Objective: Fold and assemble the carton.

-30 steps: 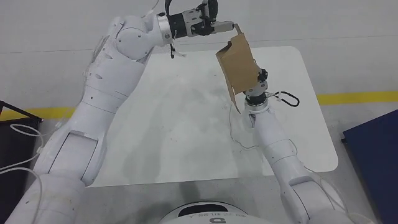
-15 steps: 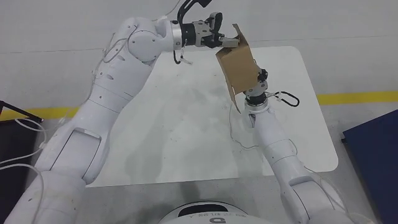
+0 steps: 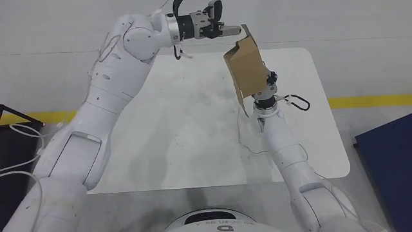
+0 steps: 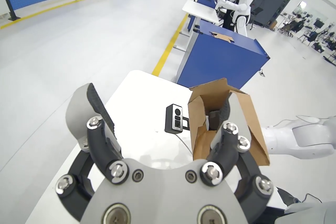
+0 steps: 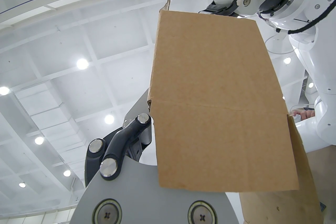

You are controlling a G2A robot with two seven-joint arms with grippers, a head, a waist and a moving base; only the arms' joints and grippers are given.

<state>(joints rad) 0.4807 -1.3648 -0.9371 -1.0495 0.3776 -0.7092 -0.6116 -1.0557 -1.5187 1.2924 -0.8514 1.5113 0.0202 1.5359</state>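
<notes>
The carton (image 3: 246, 64) is held in the air above the far right part of the counter (image 3: 193, 135), tilted, with its open end toward the left gripper (image 3: 226, 30). In the left wrist view you see that gripper spread wide: one finger (image 4: 229, 114) sits just outside the open end near a raised flap, and the other finger (image 4: 94, 104) stands well clear over the counter. The right gripper (image 3: 263, 91) pinches the carton's lower end from beneath. In its own view a flat carton panel covers most of its fingers. Around it you find a black cable loop (image 3: 297, 102) beside the right wrist, a yellow floor line (image 3: 370, 101), and a blue cabinet (image 4: 223, 59) beyond the counter's edge, with cardboard scraps (image 4: 221, 37) on top
</notes>
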